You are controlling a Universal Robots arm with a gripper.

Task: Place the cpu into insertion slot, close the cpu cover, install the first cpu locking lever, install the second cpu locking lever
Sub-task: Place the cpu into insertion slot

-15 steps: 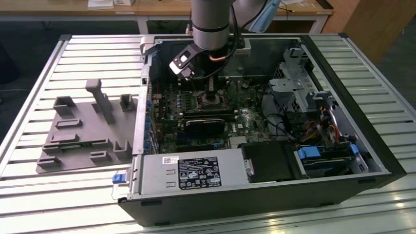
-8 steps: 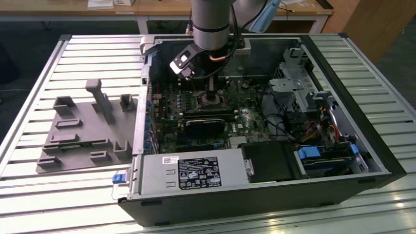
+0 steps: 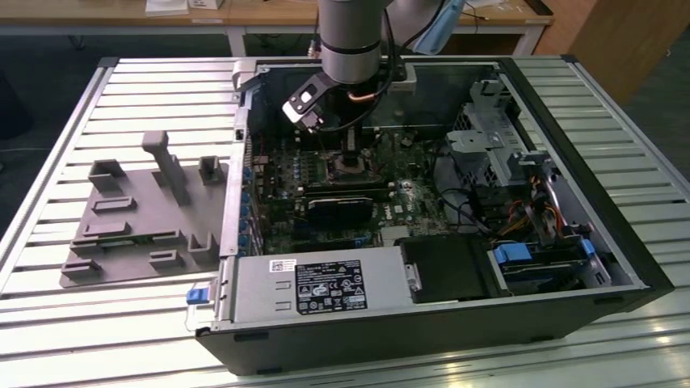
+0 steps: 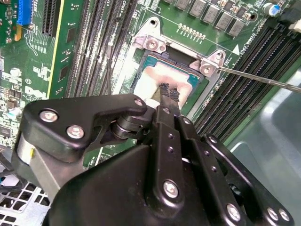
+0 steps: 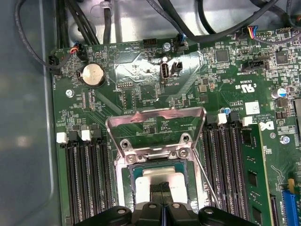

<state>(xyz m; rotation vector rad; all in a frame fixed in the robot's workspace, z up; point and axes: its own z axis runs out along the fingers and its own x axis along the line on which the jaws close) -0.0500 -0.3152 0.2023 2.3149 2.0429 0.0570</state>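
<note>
The cpu [image 5: 157,177], a pale silvery square, lies flat in the insertion slot [image 5: 128,175] on the green board; it also shows in the second wrist view [image 4: 153,77]. My gripper [image 4: 167,93] comes straight down over it, black fingertips [image 5: 162,189] pressed together and resting on the chip's top. The cpu cover [image 5: 155,113] stands tilted up behind the slot, and the board shows through its window. A thin wire locking lever [image 4: 263,81] sticks out beside the socket. In the exterior view the gripper [image 3: 350,152] hangs inside the open computer case.
Long black memory slots [image 5: 87,179] flank the socket on both sides. A black card [image 3: 345,212] lies just in front of the socket, with a power supply [image 3: 313,287] at the case front. Drive bays and cables [image 3: 506,162] fill the exterior view's right. A grey fixture [image 3: 140,218] sits outside the case.
</note>
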